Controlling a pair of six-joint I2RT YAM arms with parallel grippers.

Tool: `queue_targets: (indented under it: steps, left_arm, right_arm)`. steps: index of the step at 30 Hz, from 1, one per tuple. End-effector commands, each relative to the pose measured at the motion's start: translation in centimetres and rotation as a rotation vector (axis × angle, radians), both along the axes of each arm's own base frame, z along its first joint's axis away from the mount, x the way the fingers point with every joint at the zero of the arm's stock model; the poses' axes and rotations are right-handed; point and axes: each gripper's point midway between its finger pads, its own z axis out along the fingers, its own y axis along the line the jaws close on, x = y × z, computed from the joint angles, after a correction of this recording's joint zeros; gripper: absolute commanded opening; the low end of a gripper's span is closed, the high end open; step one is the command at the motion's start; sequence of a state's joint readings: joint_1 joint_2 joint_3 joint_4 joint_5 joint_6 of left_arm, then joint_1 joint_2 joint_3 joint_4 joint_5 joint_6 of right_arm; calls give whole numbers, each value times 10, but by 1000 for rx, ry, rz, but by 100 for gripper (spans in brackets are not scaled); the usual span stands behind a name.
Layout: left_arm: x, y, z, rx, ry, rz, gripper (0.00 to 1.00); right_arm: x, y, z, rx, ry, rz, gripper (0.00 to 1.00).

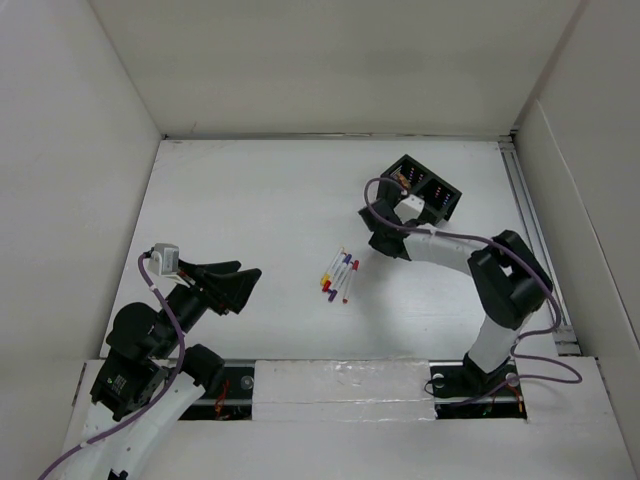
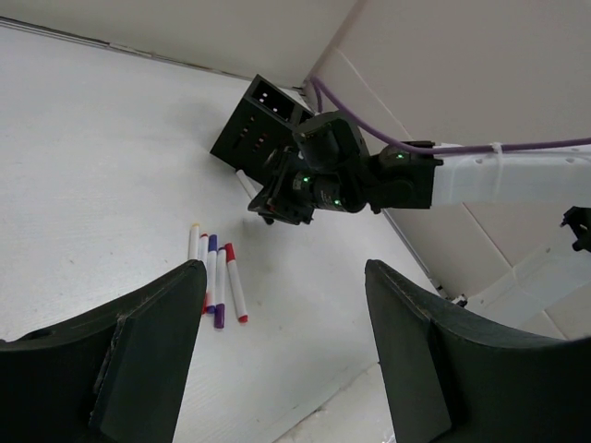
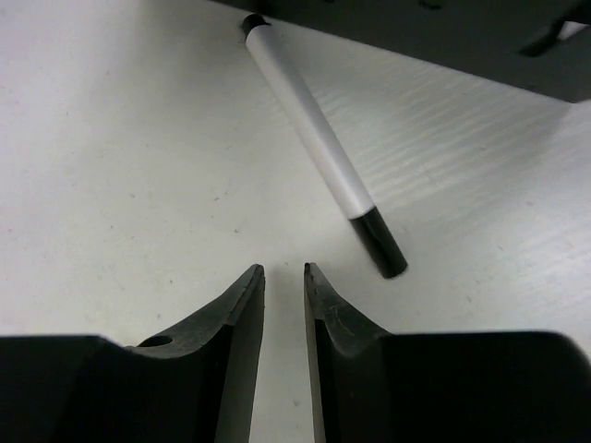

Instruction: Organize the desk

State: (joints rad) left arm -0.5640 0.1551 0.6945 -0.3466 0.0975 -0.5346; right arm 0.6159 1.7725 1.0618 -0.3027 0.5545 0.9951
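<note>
The desk is a flat, matte white top spread beneath both arms inside white walls. Our right gripper hangs low over it, fingers nearly closed with only a slit between, grasping nothing. A black-capped white marker lies just beyond, one end by the organizer. Our left gripper is spread wide, empty. Only its wrist view and the top view show the markers clustered mid-desk.

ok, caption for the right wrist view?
Right fingers nearly closed, empty, just short of a black-capped white marker lying on the desk.
</note>
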Motion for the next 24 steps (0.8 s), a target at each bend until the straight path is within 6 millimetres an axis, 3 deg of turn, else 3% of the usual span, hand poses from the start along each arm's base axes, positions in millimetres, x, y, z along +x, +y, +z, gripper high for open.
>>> queue_targets:
  steps: [1, 2, 5, 8, 10, 13, 14, 15, 16, 18, 20, 24]
  left_arm:
    - [0, -3, 9, -15, -37, -13, 66]
    - [0, -2, 9, -15, -38, -13, 66]
    - [-1, -3, 9, -16, -40, -16, 66]
    - [-1, -2, 9, -18, -39, -13, 66]
    - [-1, -2, 11, -22, -49, -14, 66]
    - [0, -3, 9, -15, -38, -14, 66]
    - [0, -3, 9, -14, -36, -16, 66]
    - [0, -3, 9, -15, -37, -13, 66]
    - [0, -3, 9, -13, -38, -14, 66]
    - [0, -3, 9, -15, -41, -16, 66]
    - [0, -3, 9, -13, -38, -14, 66]
    - [1, -4, 8, -10, -33, -20, 66]
  right_arm:
    - [5, -10, 44, 27, -142, -82, 29]
    - [6, -20, 55, 34, -169, -112, 29]
    - [10, -43, 60, 45, -180, -173, 36]
    - [9, -49, 41, -2, -116, -191, 43]
    - [10, -45, 34, 1, -86, -205, 44]
    - [13, -24, 28, 78, -97, -188, 44]
    - [14, -19, 28, 116, -110, -182, 44]
    - [24, -9, 41, 207, -181, -188, 46]
    - [18, -12, 32, 224, -185, -207, 48]
    - [22, -18, 32, 272, -203, -277, 49]
    - [25, -29, 39, 245, -244, -333, 49]
    - [23, -31, 43, 230, -265, -341, 48]
